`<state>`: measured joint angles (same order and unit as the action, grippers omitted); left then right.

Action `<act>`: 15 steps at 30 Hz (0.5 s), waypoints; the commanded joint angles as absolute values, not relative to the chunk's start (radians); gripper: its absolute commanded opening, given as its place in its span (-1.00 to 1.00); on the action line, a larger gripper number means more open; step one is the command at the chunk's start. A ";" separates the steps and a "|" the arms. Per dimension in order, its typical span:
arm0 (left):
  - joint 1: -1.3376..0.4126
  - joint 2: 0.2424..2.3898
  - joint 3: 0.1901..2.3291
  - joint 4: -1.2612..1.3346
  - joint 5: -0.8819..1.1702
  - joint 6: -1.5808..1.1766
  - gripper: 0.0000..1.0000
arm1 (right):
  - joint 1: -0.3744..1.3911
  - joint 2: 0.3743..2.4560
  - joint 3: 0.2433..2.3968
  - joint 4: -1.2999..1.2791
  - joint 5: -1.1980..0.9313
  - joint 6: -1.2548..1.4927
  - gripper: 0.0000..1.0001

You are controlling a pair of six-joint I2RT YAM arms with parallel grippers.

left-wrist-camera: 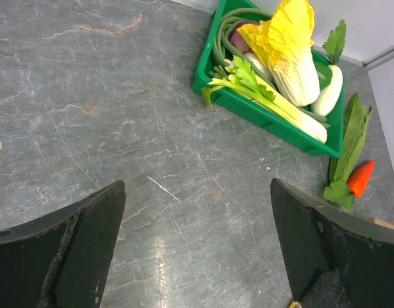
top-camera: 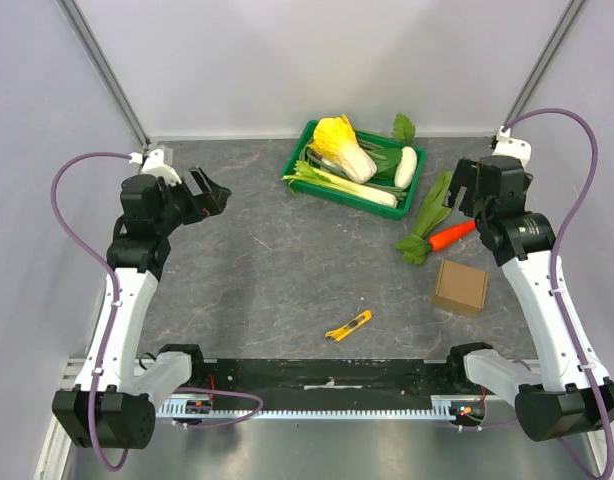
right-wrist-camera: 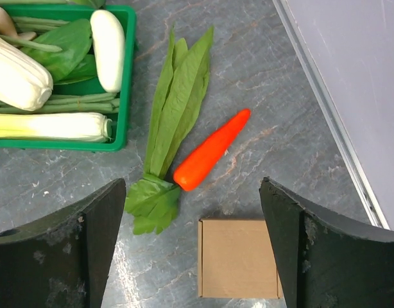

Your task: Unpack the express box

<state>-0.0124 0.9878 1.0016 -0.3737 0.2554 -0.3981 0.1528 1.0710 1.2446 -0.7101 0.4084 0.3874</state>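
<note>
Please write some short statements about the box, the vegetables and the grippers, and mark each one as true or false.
1. The express box lies closed on the table. True.
2. The right gripper holds the box. False: the right gripper is open and empty.
3. The carrot lies in the green crate. False: the carrot lies on the table, outside the crate.
4. The yellow utility knife lies apart from the box. True.

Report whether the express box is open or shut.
Shut. The express box lies flat with its lid down flush all round; no inside or contents show.
</note>
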 commanded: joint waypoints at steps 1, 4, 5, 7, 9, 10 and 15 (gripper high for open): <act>-0.008 0.973 1.014 -0.370 0.216 -0.394 0.99 | 0.150 1.059 1.229 -0.747 0.457 0.432 0.84; -0.008 0.971 1.009 -0.367 0.230 -0.420 0.99 | 0.150 1.049 1.212 -0.765 0.476 0.453 0.84; -0.008 0.976 1.009 -0.365 0.248 -0.419 0.99 | 0.150 1.049 1.210 -0.770 0.468 0.453 0.84; -0.008 0.982 1.006 -0.367 0.297 -0.431 0.99 | 0.150 1.048 1.207 -0.782 0.450 0.456 0.84; -0.008 0.989 1.000 -0.380 0.319 -0.454 0.99 | 0.150 1.045 1.203 -0.796 0.433 0.466 0.84; -0.008 0.986 0.999 -0.387 0.318 -0.463 0.99 | 0.150 1.042 1.198 -0.799 0.427 0.475 0.84; -0.008 0.928 0.934 -0.350 0.330 -0.571 0.99 | 0.150 1.017 1.154 -0.831 0.410 0.524 0.84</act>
